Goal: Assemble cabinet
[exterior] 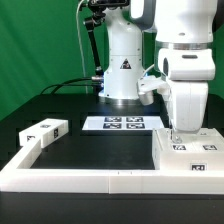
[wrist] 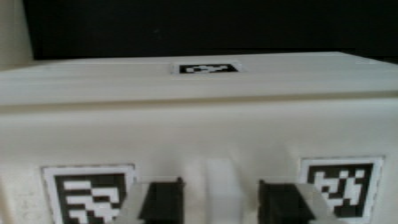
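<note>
Marker board (exterior: 121,123) beside cabinet box (exterior: 190,152)

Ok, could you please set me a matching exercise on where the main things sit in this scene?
Things:
1. cabinet box
2. small white part
3. marker board
4. tool

Places:
A. far at the exterior view's left
B. centre of the exterior view, lying flat
C. exterior view's right, low at the front
D. pointing down, right at the top of the cabinet box

Pairs: 1-C, 2-A, 3-B, 4-D
</note>
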`<control>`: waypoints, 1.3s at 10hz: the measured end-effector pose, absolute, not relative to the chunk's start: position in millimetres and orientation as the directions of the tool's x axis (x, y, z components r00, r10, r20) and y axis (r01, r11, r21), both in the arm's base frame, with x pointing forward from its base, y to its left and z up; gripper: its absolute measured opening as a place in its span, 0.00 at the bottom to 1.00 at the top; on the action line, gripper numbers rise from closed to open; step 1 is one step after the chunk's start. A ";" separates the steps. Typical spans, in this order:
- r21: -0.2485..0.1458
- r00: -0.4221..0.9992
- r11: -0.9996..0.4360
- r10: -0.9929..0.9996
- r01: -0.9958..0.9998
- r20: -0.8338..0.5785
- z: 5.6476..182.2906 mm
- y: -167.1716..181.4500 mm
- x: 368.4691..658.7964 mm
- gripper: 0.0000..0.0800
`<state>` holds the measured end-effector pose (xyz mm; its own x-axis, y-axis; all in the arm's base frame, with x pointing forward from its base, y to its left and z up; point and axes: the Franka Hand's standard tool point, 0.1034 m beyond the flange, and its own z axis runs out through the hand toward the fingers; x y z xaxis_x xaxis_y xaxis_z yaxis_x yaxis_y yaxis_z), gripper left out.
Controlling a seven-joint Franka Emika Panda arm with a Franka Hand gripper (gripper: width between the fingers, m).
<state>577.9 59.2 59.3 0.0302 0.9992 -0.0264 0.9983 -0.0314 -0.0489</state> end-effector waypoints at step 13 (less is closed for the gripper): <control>0.122 0.358 -0.361 0.933 0.925 0.044 90.4 44.1 446.4 1.00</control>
